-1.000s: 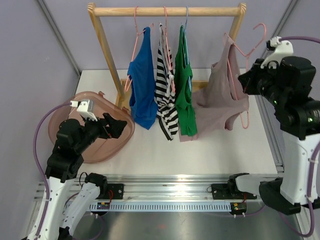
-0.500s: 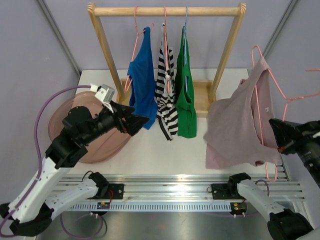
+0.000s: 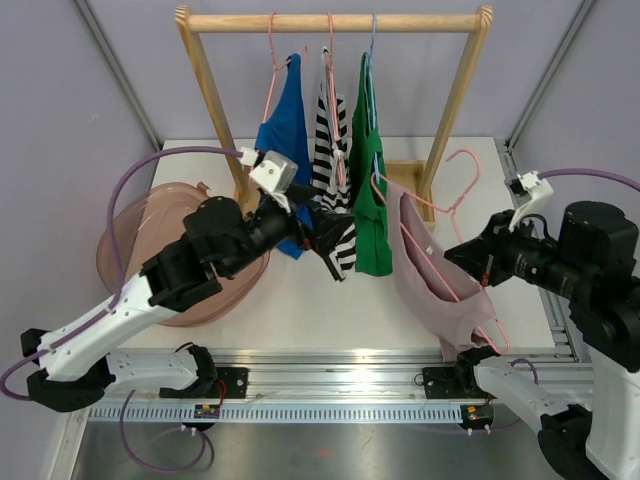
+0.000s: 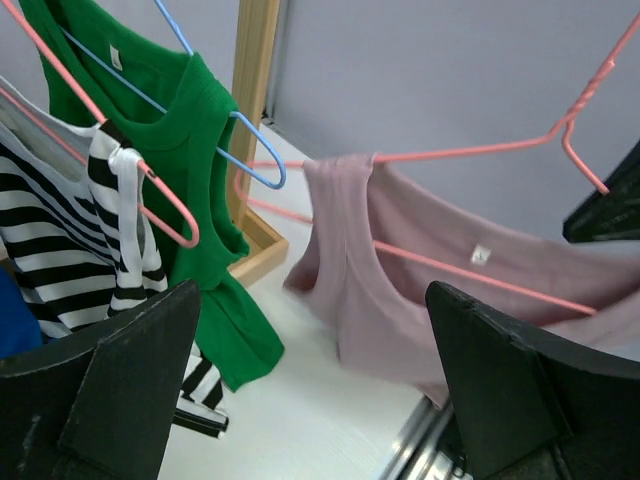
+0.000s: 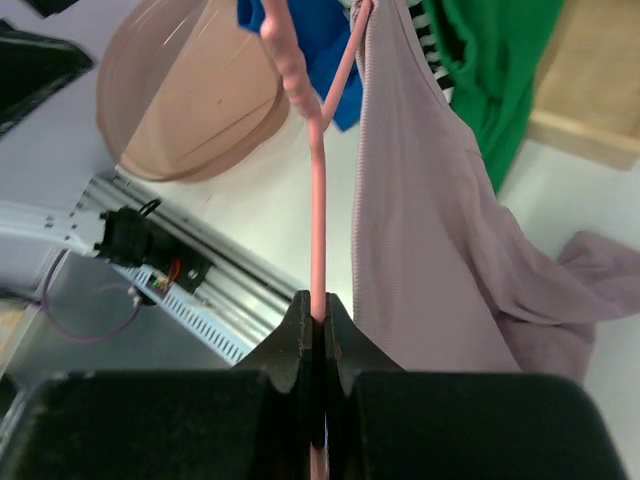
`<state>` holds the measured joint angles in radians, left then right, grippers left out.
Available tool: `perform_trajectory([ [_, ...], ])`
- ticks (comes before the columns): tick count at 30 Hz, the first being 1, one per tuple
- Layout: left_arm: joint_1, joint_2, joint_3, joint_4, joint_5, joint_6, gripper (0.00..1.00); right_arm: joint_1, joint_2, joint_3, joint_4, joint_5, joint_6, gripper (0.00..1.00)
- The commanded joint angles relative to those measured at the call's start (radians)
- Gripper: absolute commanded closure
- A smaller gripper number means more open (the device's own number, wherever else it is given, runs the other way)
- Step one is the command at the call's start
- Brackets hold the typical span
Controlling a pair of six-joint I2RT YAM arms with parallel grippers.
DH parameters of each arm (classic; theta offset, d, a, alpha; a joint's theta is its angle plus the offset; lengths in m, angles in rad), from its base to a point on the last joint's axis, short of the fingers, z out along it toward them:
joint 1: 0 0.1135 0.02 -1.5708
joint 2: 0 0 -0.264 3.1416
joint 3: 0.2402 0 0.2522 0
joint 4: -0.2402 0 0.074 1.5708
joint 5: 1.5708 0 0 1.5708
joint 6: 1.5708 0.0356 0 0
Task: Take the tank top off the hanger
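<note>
Left pincer (image 4: 312,290): you have it spread fully wide and holding nothing, pointed right at the tank top.
Tank top (image 3: 425,275): it hangs clear of the rack (image 3: 330,20), right of the green top (image 3: 372,190), draped on the pink hanger (image 5: 317,200) over the worktop (image 3: 300,300). Its lower edge hangs above the surface.
Handling: expect light, limp knit that stretches and sags. It should slide along the thin wire but may snag at the hanger's end.
Where to hold: take the shoulder strap (image 4: 340,190) nearest your left pincer, or a bunch of cloth just under the neckline, not the wire.
Right pincer (image 5: 318,305): you have it clamped tight on the hanger's wire, not on the cloth.
Left arm: stretched far and rightwards across the pink basin (image 3: 130,250), wrist beside the striped top (image 3: 335,215).
Right arm: folded back at the right edge, forearm pointing left, the hanger tilted.
</note>
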<state>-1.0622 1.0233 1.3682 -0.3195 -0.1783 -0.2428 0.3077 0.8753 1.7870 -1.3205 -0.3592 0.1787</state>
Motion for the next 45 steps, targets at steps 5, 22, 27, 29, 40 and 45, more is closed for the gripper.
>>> perform_trajectory([
  [5,-0.038,0.144,0.032,0.157,-0.128,0.089,0.05,0.007,-0.007,-0.057,0.15,-0.294,0.031,1.0],
  [22,-0.055,0.15,-0.006,0.148,-0.246,0.092,0.68,0.037,-0.009,-0.017,0.155,-0.298,0.022,1.0],
  [27,-0.056,0.089,-0.044,0.105,-0.334,0.079,0.8,0.047,0.025,-0.05,0.15,-0.247,0.012,1.0],
  [29,-0.056,0.055,-0.058,0.089,-0.369,0.076,0.8,0.051,0.034,-0.066,0.161,-0.264,0.011,1.0],
  [40,-0.036,-0.003,-0.04,-0.105,-0.773,-0.045,1.0,0.185,0.031,-0.044,0.126,-0.334,-0.07,1.0],
  [45,0.036,-0.061,-0.044,-0.243,-0.839,-0.217,1.0,0.263,-0.033,-0.028,0.101,-0.328,-0.148,1.0],
])
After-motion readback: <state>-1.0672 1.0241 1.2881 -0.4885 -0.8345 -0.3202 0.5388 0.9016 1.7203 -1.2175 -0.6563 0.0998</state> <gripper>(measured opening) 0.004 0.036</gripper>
